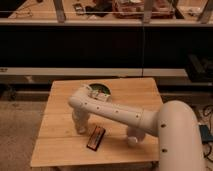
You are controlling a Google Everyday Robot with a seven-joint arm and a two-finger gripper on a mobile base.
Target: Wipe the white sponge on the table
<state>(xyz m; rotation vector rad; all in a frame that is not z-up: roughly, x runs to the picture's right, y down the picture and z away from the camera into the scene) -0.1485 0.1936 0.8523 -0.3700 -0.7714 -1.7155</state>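
Observation:
The light wooden table (60, 145) fills the lower middle of the camera view. My white arm reaches from the lower right across the table, bends near the bowl and points down. My gripper (81, 128) is at the tabletop, left of centre, just left of the dark bar. The white sponge cannot be told apart from the gripper's pale tip; it may be hidden under it.
A flat dark bar with an orange edge (96, 137) lies right of the gripper. A green bowl (96, 89) with a white labelled bottle (102, 96) stands at the back, partly behind the arm. A small whitish object (132, 139) shows under the forearm.

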